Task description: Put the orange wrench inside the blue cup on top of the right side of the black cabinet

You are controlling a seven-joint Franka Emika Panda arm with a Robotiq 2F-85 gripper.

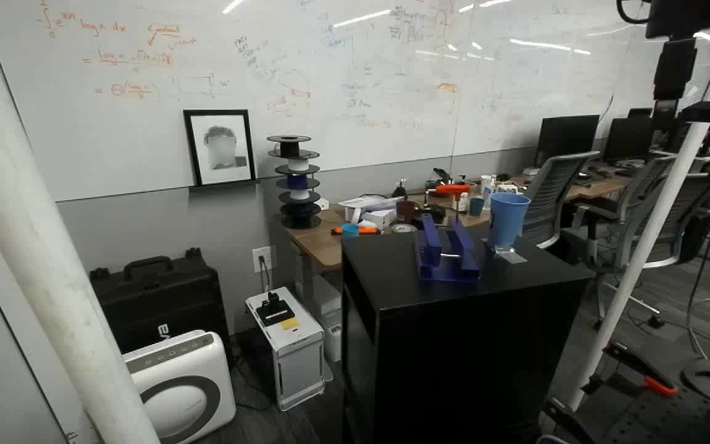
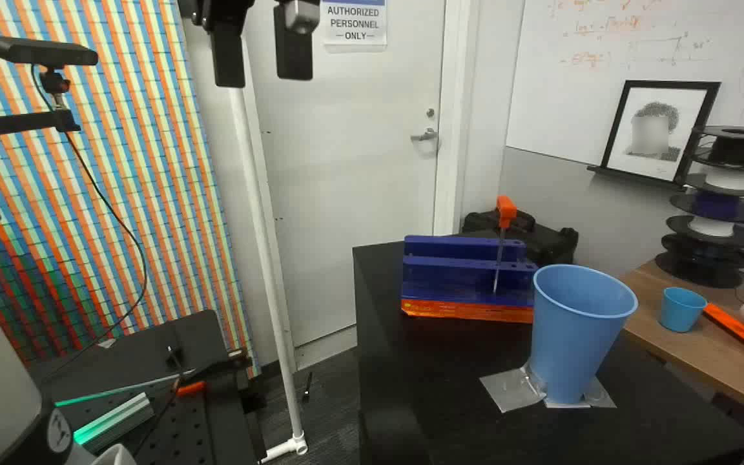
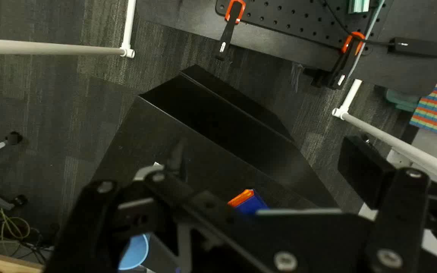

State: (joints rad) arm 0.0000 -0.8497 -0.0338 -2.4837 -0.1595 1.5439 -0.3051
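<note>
The orange wrench (image 1: 453, 190) has a T-shaped orange handle and a thin metal shaft. It stands upright in a dark blue stand (image 1: 435, 271) on the black cabinet (image 1: 386, 290). In an exterior view the wrench (image 2: 506, 212) shows at the far end of the stand (image 2: 462, 278), near the light blue cup (image 2: 575, 349). The cup stands upright, taped down at its base. My gripper (image 2: 261, 77) is open, empty and high above, apart from the wrench. In the wrist view the fingers (image 3: 271, 167) are spread; the cup (image 3: 134, 252) and stand (image 3: 249, 203) show partly, the wrench is hidden.
A wooden desk (image 1: 324, 243) with clutter and stacked spools (image 1: 296, 185) stands behind the cabinet. White poles (image 1: 657, 216) rise near the arm. A black perforated table (image 2: 178, 426) with clamps lies beside the robot. Office chairs (image 1: 543, 191) stand past the cabinet.
</note>
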